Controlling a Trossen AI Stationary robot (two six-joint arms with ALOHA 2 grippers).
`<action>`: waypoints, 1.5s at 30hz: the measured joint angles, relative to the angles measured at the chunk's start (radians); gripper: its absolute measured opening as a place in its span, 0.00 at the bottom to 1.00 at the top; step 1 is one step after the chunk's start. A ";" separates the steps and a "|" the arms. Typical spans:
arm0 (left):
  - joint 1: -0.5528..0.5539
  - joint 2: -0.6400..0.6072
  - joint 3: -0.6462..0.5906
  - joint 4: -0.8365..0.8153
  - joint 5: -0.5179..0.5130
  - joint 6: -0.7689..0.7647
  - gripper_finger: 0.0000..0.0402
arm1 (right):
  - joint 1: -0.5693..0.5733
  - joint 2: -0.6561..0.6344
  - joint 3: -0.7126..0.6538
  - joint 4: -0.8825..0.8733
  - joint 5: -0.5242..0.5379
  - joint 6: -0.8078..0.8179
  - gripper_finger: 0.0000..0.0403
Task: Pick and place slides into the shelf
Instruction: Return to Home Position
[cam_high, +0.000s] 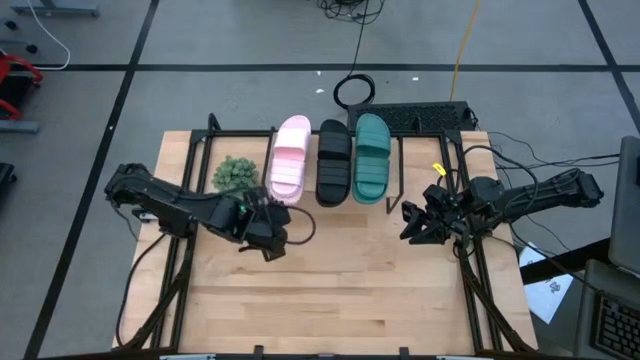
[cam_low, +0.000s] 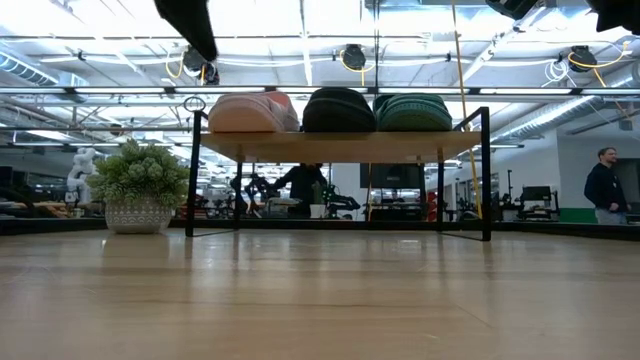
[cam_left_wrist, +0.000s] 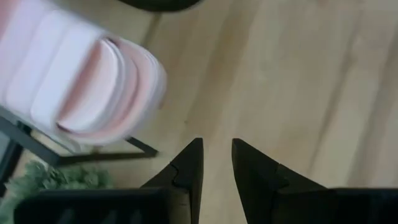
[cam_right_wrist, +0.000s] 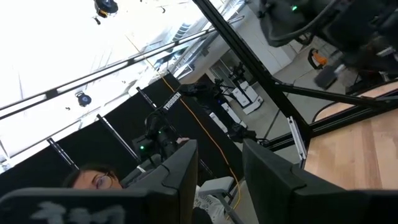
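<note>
Well, from my station I see all three slides up on the shelf (cam_low: 340, 146), side by side with their straps across. The pink slide (cam_high: 290, 158) is on the left, the black slide (cam_high: 333, 162) is in the middle and the teal slide (cam_high: 371, 158) is on the right. The low view gives the same order along the plank.

My left gripper (cam_high: 268, 232) hovers over the bare table (cam_high: 340, 290), just off the near end of the pink slide and clear of it. In its wrist view the two fingers (cam_left_wrist: 189, 165) stand a narrow gap apart with nothing between them.

My right gripper (cam_high: 415, 225) hangs over the table's right side, well apart from the shelf and higher than the left one. Its fingers (cam_right_wrist: 180, 171) are also parted a little and empty, and its camera looks out into the room.

A potted plant (cam_high: 236, 174) sits left of the shelf, just beside the pink slide.
</note>
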 joint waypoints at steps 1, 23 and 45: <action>-0.018 -0.004 0.001 -0.011 0.005 -0.022 0.21 | 0.000 0.000 0.000 0.000 0.000 -0.002 0.29; -0.598 -0.318 0.000 -0.301 -0.469 -0.516 0.21 | 0.000 -0.164 0.000 -0.038 -0.134 -0.036 0.29; -1.074 -0.665 -0.508 -0.147 -0.920 -0.840 0.21 | 0.000 -0.444 0.000 -0.463 -0.371 -0.347 0.23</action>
